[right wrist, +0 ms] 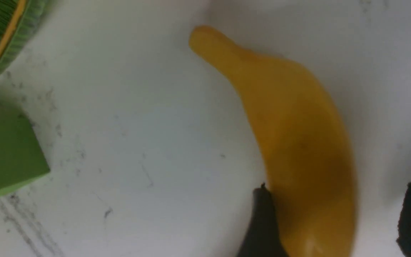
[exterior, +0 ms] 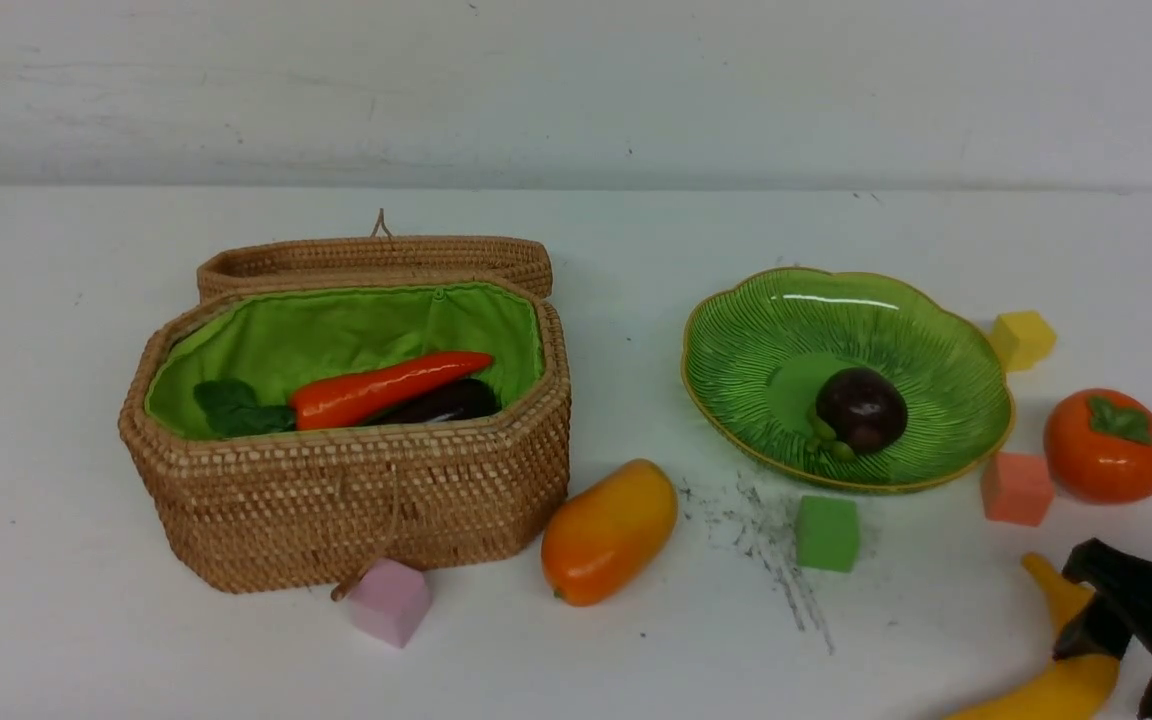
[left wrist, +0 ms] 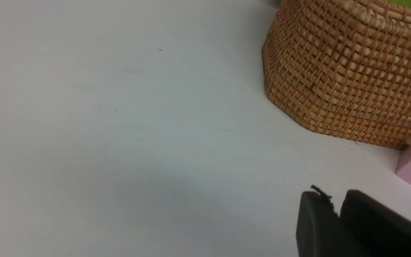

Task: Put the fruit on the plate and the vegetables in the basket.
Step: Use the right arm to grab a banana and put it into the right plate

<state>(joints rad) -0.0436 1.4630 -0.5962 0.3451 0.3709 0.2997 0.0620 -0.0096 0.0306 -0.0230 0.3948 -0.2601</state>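
Our spread right gripper (right wrist: 334,203) straddles the curved yellow toy banana (right wrist: 305,142), its length running between the fingers.

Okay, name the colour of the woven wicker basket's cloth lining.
Bright green cloth lining; the front view shows it best.

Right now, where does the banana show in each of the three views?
Front view: the banana is at the bottom right, partly covered by the right gripper.
Left wrist view: not in it.
Right wrist view: right of the picture's centre, running down to the bottom edge, between open fingertips.
Shared landmark: the green cube, in the front and right wrist views only; the left wrist view shares the basket with the front view.
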